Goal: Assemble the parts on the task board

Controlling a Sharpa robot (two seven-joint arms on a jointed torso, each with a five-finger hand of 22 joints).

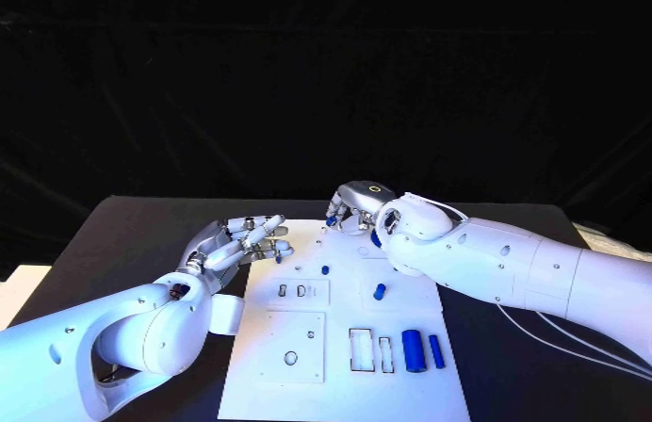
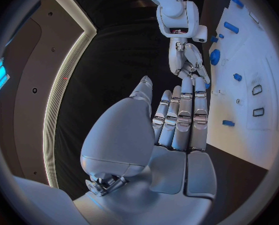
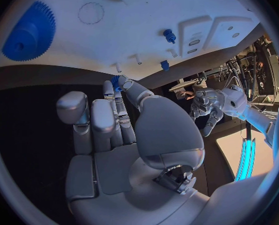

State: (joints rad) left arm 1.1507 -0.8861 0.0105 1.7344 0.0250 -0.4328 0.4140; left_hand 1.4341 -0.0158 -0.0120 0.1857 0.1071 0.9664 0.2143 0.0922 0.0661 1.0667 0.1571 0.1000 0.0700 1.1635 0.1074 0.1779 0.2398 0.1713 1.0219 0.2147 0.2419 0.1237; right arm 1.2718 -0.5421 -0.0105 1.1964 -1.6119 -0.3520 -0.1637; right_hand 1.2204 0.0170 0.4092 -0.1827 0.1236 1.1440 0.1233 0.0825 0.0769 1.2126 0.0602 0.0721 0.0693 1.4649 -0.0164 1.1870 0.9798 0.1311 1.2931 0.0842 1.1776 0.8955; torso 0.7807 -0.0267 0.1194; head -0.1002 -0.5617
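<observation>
Head camera looks down from above; wrist cameras sit close behind hands; all share the task board (image 1: pixel 408 295).

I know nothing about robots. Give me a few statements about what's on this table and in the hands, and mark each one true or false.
1. The left hand holds a blue part. False: it holds nothing and its fingers are apart.
2. Two blue cylinders lie side by side on the white board. True.
3. The right hand pinches a small blue part at its fingertips. True.
4. The blue gear lies on the black table, off the board. False: it lies on the board.
</observation>
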